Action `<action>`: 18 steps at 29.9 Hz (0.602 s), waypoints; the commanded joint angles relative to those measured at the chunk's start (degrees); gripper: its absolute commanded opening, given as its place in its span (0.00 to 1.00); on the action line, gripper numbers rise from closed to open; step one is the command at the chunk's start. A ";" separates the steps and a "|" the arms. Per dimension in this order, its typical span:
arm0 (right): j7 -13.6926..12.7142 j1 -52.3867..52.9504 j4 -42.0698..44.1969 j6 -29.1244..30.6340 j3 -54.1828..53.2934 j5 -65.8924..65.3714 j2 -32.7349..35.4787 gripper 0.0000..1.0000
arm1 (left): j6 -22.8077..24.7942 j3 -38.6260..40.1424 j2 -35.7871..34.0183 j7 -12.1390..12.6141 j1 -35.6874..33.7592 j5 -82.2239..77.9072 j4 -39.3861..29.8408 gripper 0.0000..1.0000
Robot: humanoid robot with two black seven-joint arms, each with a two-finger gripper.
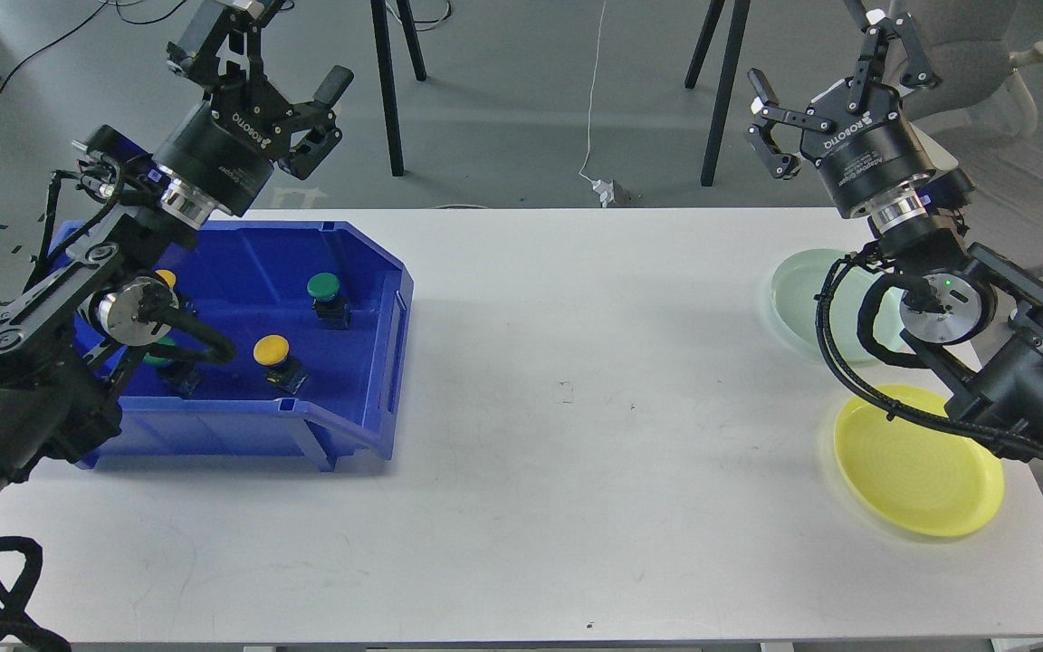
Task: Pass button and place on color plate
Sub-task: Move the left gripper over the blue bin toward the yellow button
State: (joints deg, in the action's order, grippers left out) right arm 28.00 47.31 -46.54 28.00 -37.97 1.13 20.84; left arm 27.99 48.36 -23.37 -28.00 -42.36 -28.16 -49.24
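The white counter (521, 435) carries everything, and nothing on it suggests the task has got past its opening. At its left end sits the blue bin (368, 380), with all the visible buttons inside it; at its right end lie the yellow plate (920, 471) and, behind it, the pale green plate (802, 281), both bare as far as can be seen, though the right arm hides part of the green one. The left gripper (254, 50) hangs beyond the bin's back edge, toward its right end, with its jaws spread wide and nothing between them. The right gripper (834, 68) is raised above the counter's far right edge, jaws likewise wide and unloaded. In the bin, the green button (323, 287) stands near the back right corner, the yellow button (271, 349) closer to the front wall, and two more, one green and one yellow, peek out from behind the left arm. So picking, handing across and setting down on the matching plate all appear left to do.
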 commanded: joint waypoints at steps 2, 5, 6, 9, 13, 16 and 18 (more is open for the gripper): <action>0.00 0.24 0.14 0.00 0.17 -0.07 -0.89 0.99 | 0.01 1.04 2.35 0.00 -0.44 5.57 2.57 1.00; 0.00 0.33 0.14 0.00 0.09 -0.07 -0.98 0.99 | 0.01 2.09 3.85 0.00 -0.45 5.75 -0.05 1.00; 0.00 0.33 0.14 0.00 0.09 -0.07 -0.89 0.99 | 0.01 2.27 3.86 0.00 -0.10 5.67 -2.77 1.00; 0.00 0.06 0.22 0.00 0.09 -0.07 -0.98 0.99 | 0.01 3.84 3.68 0.00 0.61 5.75 -12.34 1.00; 0.00 -0.72 0.22 0.00 0.09 -0.07 -0.98 0.99 | 0.01 4.82 3.24 0.00 2.37 5.75 -22.47 1.00; 0.00 -0.90 0.22 0.00 0.00 -0.07 -0.98 0.99 | 0.01 4.64 2.97 0.00 2.89 5.75 -25.46 1.00; 0.00 -0.99 0.40 0.00 0.00 -0.07 -0.98 0.99 | 0.01 4.29 3.15 0.00 3.42 5.75 -27.65 1.00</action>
State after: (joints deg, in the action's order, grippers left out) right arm 28.00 46.50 -46.30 28.00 -37.94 1.05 19.86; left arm 28.00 53.08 -20.39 -28.00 -39.63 -22.43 -73.80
